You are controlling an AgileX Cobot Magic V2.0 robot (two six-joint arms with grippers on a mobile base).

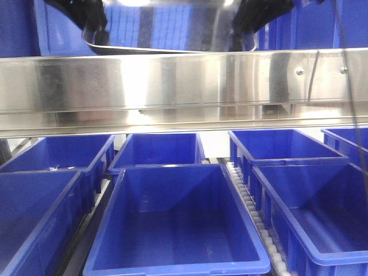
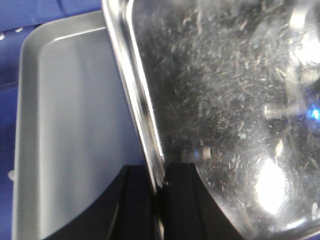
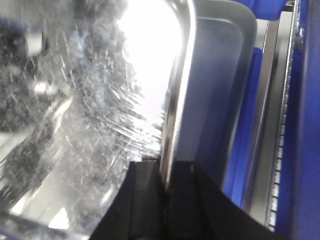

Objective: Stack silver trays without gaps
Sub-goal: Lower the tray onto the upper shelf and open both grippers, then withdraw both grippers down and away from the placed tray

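- The upper silver tray (image 1: 167, 26) hangs in the air behind the brushed-steel band (image 1: 172, 80) and above the rows of blue bins (image 1: 178, 224), carried by both arms.
- The left gripper (image 2: 159, 195) grips the tray's left rim. Its black fingers (image 2: 190, 205) pinch the thin rolled edge from both sides.
- The right gripper (image 3: 165, 192) does the same at the opposite rim, fingers (image 3: 145, 200) pressed onto the metal.
- In both wrist views the lower silver tray (image 2: 70, 125) lies beneath. Its duller floor and rounded corner show past the held rim on the left, and likewise on the right (image 3: 215, 85).
- What carries the lower tray is unclear: blue plastic shows around it, probably a bin.
- Whether the two trays touch yet cannot be told.
- The step in hand looks like the nesting itself, with the carried tray poised over its mate.
- The next move probably calls for squaring the rims all round, then lowering both sides evenly so the tray drops flat.
- The fingers under the rim may hold the trays apart, so they would have to open and slide clear for it to seat without a gap.
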